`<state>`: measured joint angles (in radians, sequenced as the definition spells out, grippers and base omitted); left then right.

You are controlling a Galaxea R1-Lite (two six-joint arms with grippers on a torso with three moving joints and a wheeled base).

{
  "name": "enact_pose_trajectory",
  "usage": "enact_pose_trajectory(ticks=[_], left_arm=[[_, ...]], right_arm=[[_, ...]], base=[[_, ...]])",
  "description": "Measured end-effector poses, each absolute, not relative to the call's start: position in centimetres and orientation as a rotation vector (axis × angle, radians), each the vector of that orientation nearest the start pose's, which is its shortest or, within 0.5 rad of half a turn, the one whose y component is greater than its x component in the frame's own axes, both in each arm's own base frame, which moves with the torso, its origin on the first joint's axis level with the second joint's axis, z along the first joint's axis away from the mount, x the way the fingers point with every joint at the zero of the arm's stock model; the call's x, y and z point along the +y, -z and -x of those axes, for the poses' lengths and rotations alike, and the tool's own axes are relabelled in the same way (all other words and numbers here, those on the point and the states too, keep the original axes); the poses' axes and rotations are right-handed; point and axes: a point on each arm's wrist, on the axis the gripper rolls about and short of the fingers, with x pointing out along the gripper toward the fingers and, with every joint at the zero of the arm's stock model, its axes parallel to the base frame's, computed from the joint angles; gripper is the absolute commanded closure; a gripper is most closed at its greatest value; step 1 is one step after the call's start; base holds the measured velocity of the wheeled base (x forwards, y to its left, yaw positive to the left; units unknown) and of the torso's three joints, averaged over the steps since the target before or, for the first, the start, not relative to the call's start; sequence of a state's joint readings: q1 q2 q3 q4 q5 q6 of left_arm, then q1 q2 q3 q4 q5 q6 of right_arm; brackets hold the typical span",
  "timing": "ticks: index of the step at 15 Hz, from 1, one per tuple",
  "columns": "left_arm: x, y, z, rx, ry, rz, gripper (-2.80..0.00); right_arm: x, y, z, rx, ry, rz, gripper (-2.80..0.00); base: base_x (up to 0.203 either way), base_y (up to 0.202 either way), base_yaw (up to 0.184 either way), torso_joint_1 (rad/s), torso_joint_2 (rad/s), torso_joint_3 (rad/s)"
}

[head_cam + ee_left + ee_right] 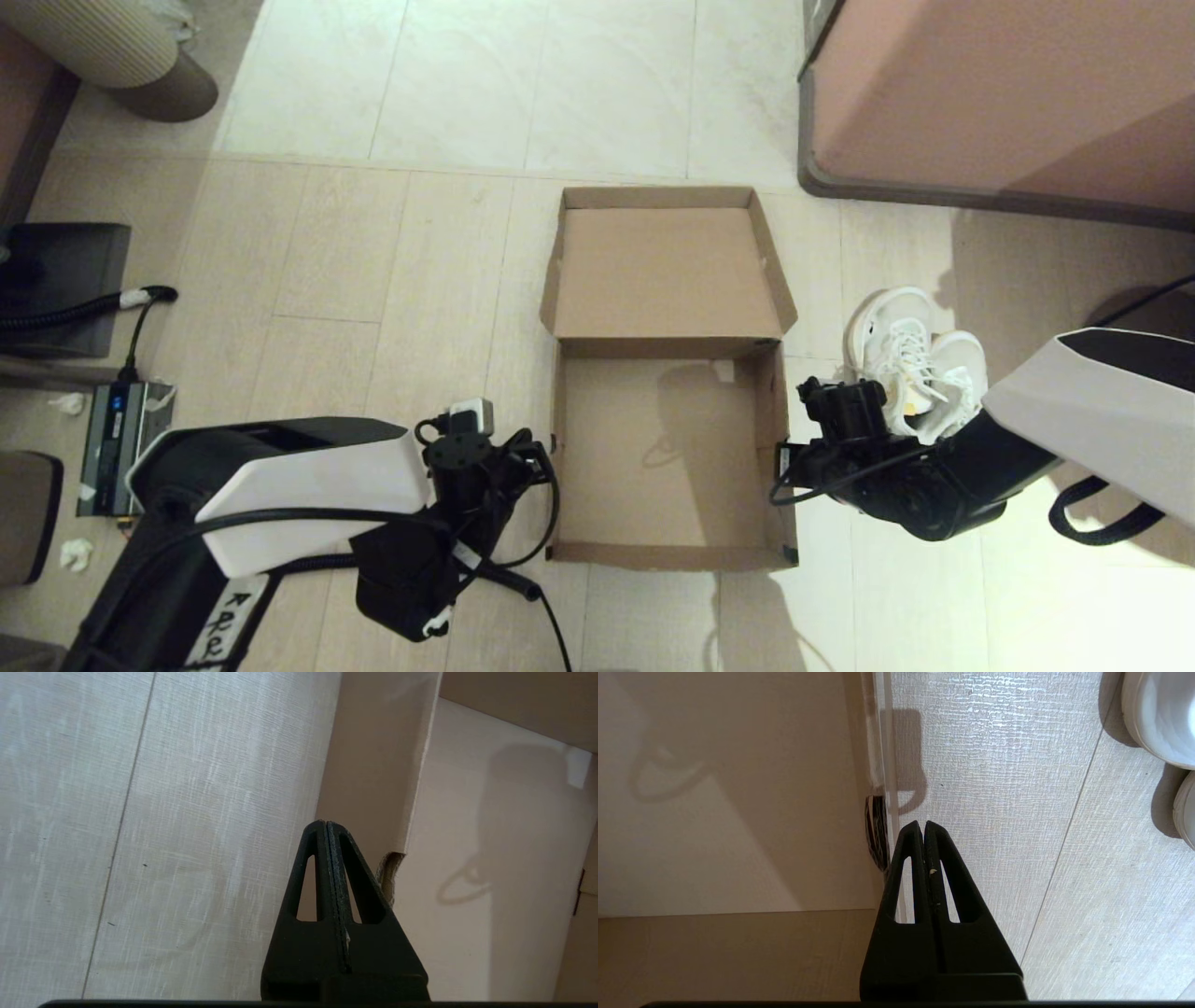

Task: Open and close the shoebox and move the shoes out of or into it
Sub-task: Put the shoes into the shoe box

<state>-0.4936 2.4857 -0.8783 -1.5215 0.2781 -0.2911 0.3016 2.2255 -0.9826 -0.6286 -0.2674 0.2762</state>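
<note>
The brown cardboard shoebox [663, 467] lies open and empty on the floor, its lid [665, 271] flipped back flat at the far side. Both white sneakers [910, 369] stand together on the floor just right of the box, partly hidden by my right arm. My left gripper [540, 455] is shut with nothing in it, beside the box's left wall [373, 765]; its tips [325, 823] are pressed together. My right gripper [789, 467] is shut and empty by the right wall [882, 765], near a cut-out notch. The shoe soles [1157, 714] show at the edge.
A big pinkish-brown cabinet [999, 93] stands at the far right. On the left are a black unit [56, 289] with a cable, a grey power box [117, 448] and paper scraps. A ribbed beige object [112, 37] sits at the far left corner.
</note>
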Motion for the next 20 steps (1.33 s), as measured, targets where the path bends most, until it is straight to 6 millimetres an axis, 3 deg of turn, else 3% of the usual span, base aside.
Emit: enact_pose_trajectory(ticks=[5,11,15,20], left_arm=[[-17.8,0.3,-36.9,0.102,0.179,0.261,0.0],[-18.5,0.7,-37.5,0.091,0.208,0.267,0.0],[-19.1,2.4,-35.8,0.167,0.222,0.235,0.0],[-18.7,3.9,-32.0,0.306,0.222,0.198,0.0]], right_arm=[[10.9,-3.9,-37.2,0.541,0.048,-0.109,0.0],[11.2,-2.6,-37.3,0.569,0.047,-0.109,0.0],[11.3,-1.6,-35.9,0.62,0.047,-0.098,0.0],[11.2,-0.5,-33.4,0.643,0.044,-0.116,0.0]], base=[[0.0,0.0,0.0,0.0,0.0,0.0],[0.0,0.0,0.0,0.0,0.0,0.0],[0.0,0.0,0.0,0.0,0.0,0.0],[0.0,0.0,0.0,0.0,0.0,0.0]])
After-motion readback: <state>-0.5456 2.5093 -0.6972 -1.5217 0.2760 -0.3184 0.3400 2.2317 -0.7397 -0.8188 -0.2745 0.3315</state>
